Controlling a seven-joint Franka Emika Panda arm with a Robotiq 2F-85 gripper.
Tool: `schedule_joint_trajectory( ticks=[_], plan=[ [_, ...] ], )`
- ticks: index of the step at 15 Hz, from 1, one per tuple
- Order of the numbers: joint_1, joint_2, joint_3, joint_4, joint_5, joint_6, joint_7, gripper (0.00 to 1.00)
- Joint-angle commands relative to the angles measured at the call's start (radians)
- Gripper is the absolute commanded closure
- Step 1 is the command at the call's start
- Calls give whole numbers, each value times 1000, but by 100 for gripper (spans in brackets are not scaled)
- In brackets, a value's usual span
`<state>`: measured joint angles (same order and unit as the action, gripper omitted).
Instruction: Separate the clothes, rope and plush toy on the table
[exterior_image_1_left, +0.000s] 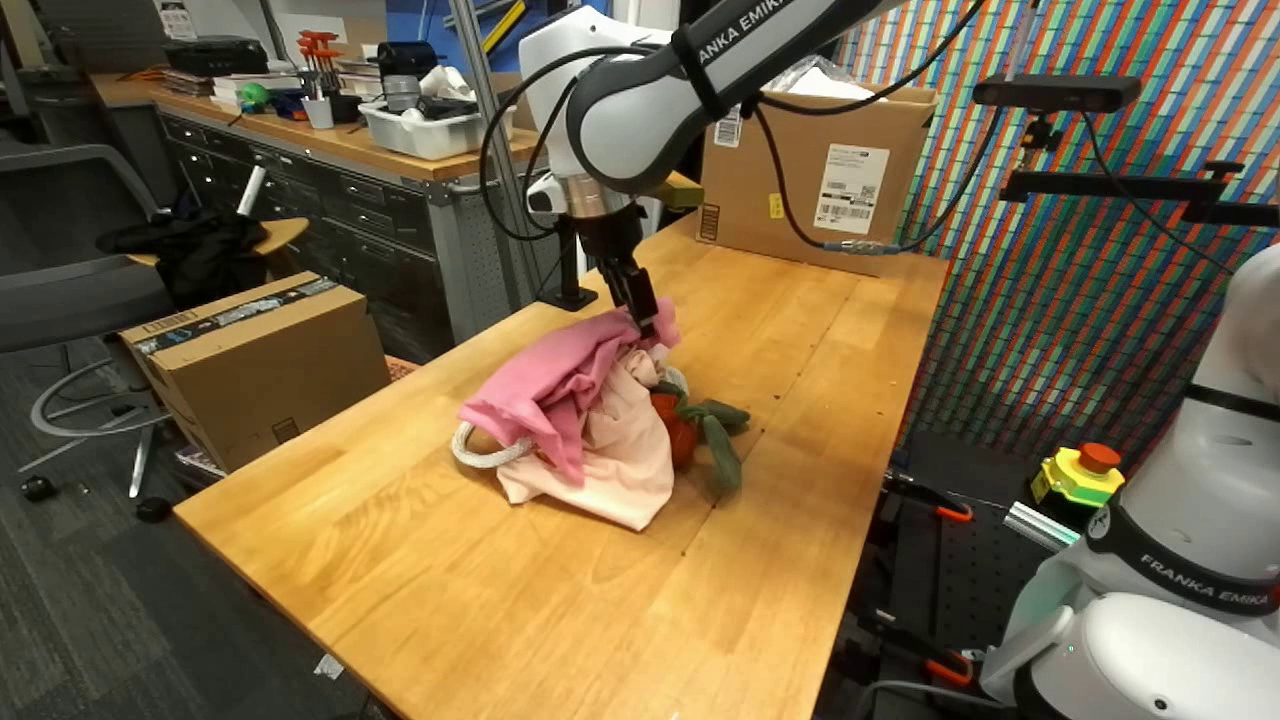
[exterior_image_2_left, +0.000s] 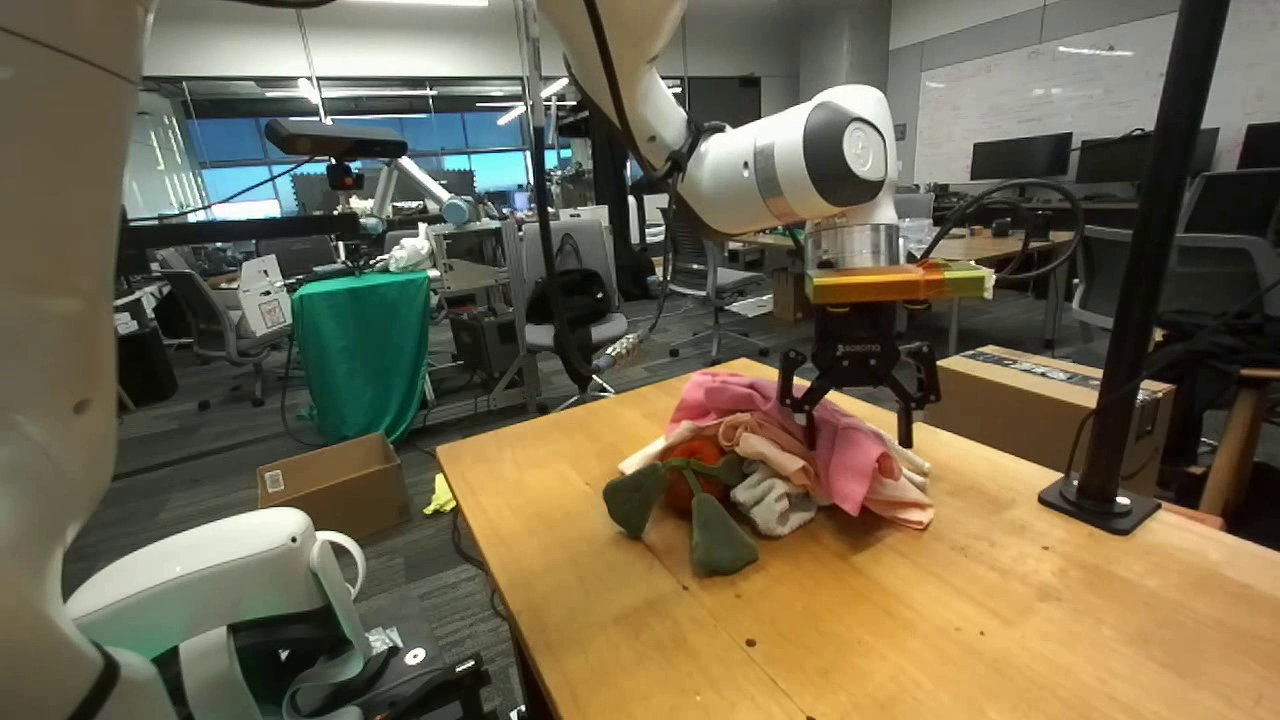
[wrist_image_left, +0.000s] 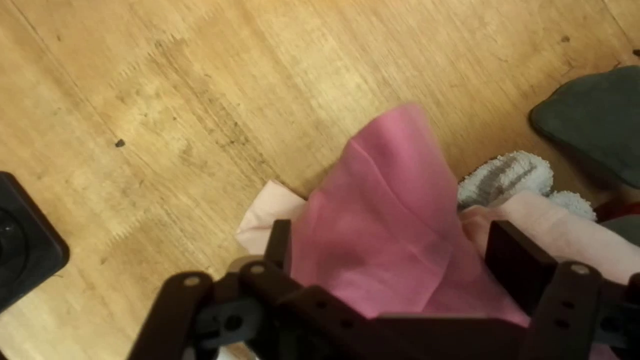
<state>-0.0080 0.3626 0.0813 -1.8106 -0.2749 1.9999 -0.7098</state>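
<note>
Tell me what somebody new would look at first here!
Probably the bright pink cloth, draped over the peach cloth on the wooden table. Next, the black gripper, open, with pink showing between its jaws in the wrist view. Then the orange plush toy with green leaf-like flaps, poking out at the peach cloth's edge.

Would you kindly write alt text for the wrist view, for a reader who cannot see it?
Open robot fingers frame a pink cloth on a wooden table, with peach fabric showing on both sides. At right are fuzzy gray rope-like loops and a dark green plush leaf.
</note>
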Motion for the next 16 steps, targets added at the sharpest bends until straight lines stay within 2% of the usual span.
schedule_joint_trajectory(
  ticks=[1, 3, 4, 6, 12, 14, 16],
  plan=[
    [3, 9, -1, 26, 5, -16, -19, 0],
    [3, 11, -3, 26, 0, -19, -18, 14],
    [4, 12, -4, 26, -1, -20, -16, 35],
    [1, 10, -4, 23, 2, -22, -20, 38],
    [5, -8, -8, 5, -8, -27, -10, 86],
    [9, -16, -9, -2, -16, -30, 0, 95],
    [10, -22, -9, -6, -20, -30, 5, 98]
  ],
)
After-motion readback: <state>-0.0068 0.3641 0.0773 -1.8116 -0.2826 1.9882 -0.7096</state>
